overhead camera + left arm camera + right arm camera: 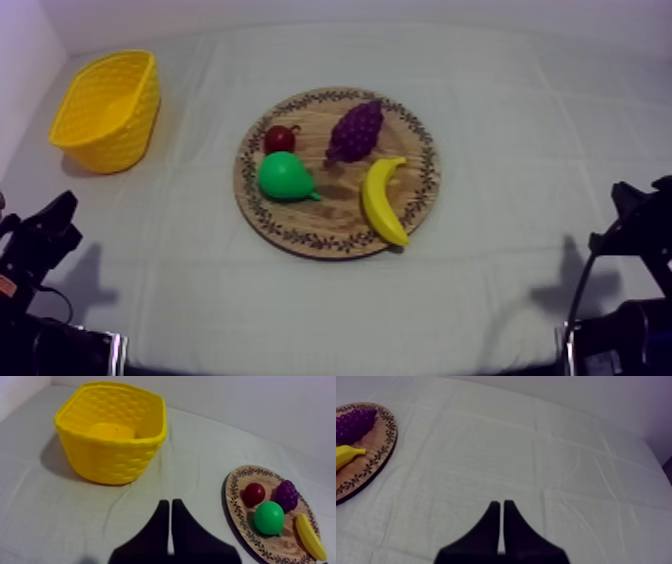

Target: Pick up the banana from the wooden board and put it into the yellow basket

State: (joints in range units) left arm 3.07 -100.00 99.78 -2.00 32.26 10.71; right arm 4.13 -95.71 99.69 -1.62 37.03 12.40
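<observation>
The banana (384, 200) lies on the round wooden board (290, 232), which sits at the centre of the frame in the top view. It takes up the board's right side, curved, with its lower end near the rim at the lower right. A green pear (285, 177) lies on the board's left side. The small red fruit (279, 138) is just above the pear, and the bunch of grapes (356, 130) is at the board's upper middle, just beside the banana's upper end.

The yellow basket (120, 140) stands upright at the upper left of the frame, well apart from the board, on the grey-white surface (500, 120).

The left gripper (170, 503) sits low at the lower left of the top view. Its 2 black fingers (161, 521) are pressed together in a narrow wedge, holding nothing, over bare cloth in front of the basket.

The right gripper (501, 505) sits low at the lower right. Its 2 fingers (492, 521) are likewise together and empty, over bare cloth and well apart from the board.
</observation>
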